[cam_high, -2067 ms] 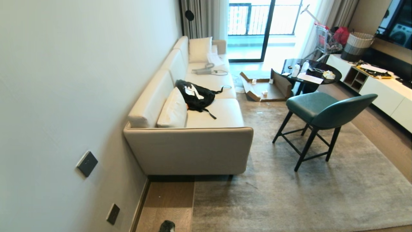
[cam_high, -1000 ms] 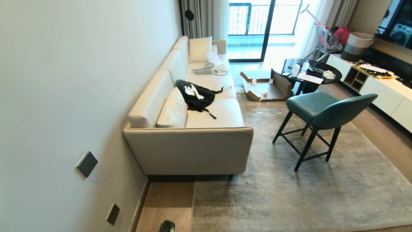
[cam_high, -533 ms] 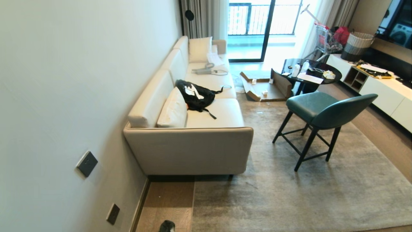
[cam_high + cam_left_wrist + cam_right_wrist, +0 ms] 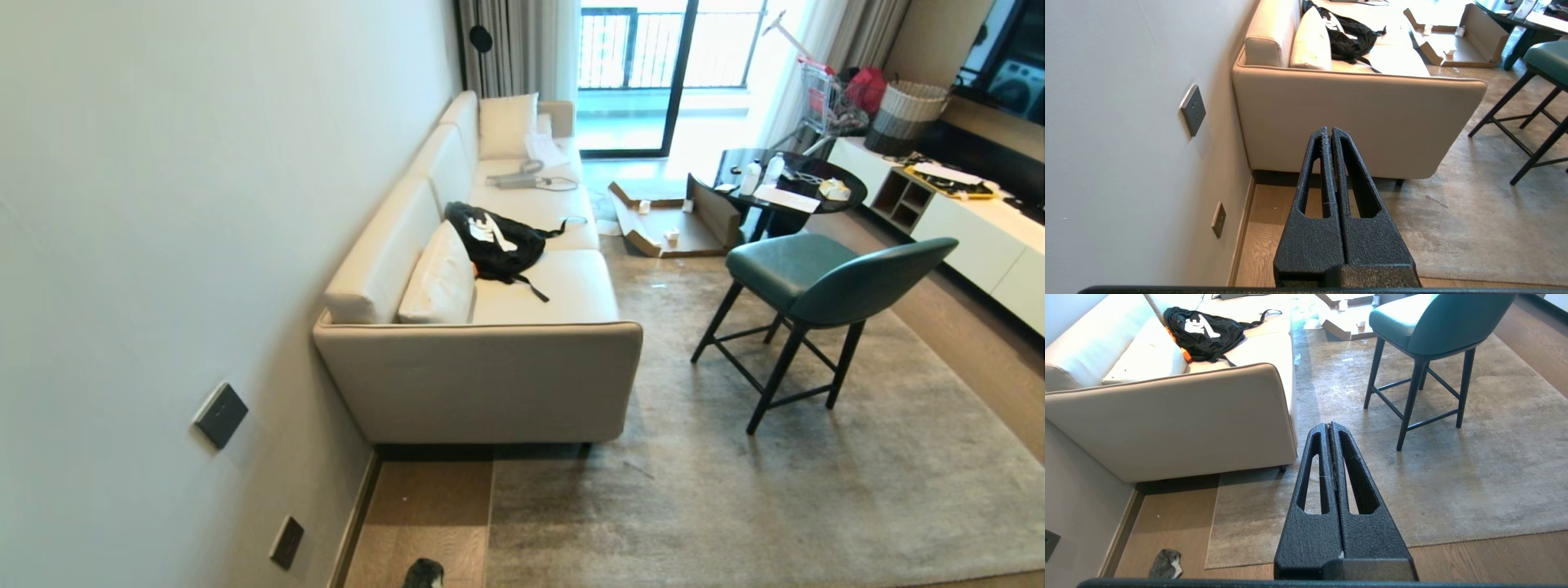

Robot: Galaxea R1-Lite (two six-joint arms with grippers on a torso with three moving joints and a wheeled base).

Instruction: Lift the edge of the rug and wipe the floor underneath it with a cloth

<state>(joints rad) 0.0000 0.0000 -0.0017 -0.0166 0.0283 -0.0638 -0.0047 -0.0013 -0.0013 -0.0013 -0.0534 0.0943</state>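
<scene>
Nothing has moved since the earlier frames: the room and both arms sit as they were. A large grey-beige rug (image 4: 735, 490) covers most of the floor (image 4: 424, 506), whose brown wood planks show in a strip between the rug and the wall (image 4: 163, 245). A cream sofa (image 4: 490, 327) stands along that wall, its near end over the rug's side edge, with a black bag with white print (image 4: 494, 241) lying on its seat. A teal chair (image 4: 816, 286) on dark legs stands on the rug to the right, a round black table (image 4: 792, 188) behind it. The rug edge (image 4: 1214, 522) runs straight and lies flat beside the bare planks. The cloth (image 4: 1164, 563), a small dark grey wad, sits on the floor close to the wall and just beside that edge, touched by neither arm. The left gripper (image 4: 1329, 131) is held above the strip of planks, pointing toward the sofa's end, its fingers pressed together on nothing. The right gripper (image 4: 1329, 425) is raised over the rug, likewise clenched and empty
</scene>
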